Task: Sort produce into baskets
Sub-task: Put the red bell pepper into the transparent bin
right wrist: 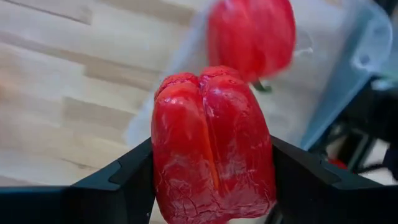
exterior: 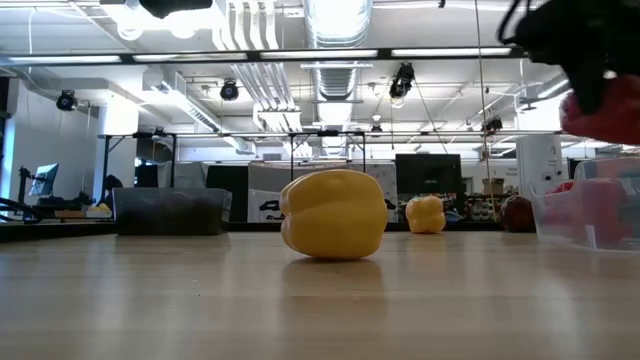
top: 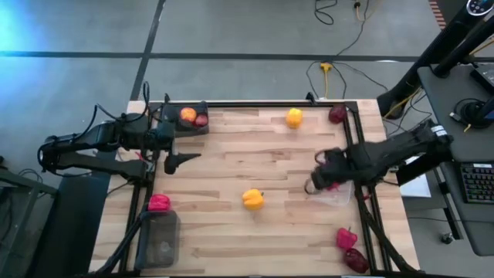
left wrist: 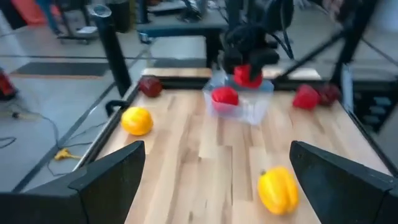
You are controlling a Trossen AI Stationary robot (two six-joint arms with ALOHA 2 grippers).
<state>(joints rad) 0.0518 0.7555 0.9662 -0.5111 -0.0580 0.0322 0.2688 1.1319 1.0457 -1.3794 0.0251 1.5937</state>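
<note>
Red bell pepper (right wrist: 213, 146) sits clamped in your right gripper (right wrist: 211, 174) above the clear bin (top: 337, 193), which holds 1 already; lower and release. Left gripper (top: 179, 161) waits spread, empty.

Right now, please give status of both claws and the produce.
Right claw shut on red bell pepper, above clear bin. Left claw open, waiting beside dark bin. Nothing blocking.

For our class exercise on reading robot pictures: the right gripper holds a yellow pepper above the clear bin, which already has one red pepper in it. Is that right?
Not quite. The pepper in the right gripper is red, not yellow, as the right wrist view shows plainly. The rest stands: it hangs above the clear bin, which already has one red pepper in it.
</note>
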